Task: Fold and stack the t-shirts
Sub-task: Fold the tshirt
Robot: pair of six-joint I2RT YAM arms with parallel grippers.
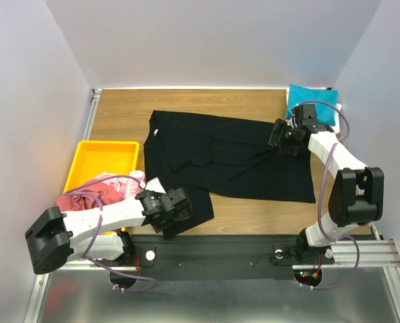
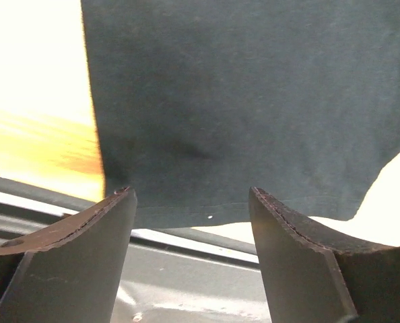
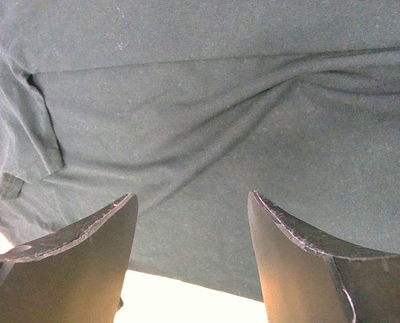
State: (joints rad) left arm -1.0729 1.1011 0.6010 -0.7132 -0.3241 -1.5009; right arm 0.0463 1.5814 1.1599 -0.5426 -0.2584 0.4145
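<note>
The left gripper is seen with its jaws wide apart and nothing between them. A hemmed edge of the black shirt lies just beyond the fingertips, and the table's near rail is below it. From above, this gripper is placed at the shirt's near-left flap, probably a sleeve, which hangs toward the table's near edge.

The right gripper is likewise spread and empty. It is held over the creased cloth at the shirt's right end.

The black shirt is laid out flat in the middle of the table, with its long axis running left to right, so one arm is set at each end. The flap is judged to be the left arm's to take, the cloth lying straight ahead of its jaws; a grip is not yet made.

A teal shirt is seen at the far right corner. To the left, a heap of pink, red and white cloth is piled in the yellow tray.
</note>
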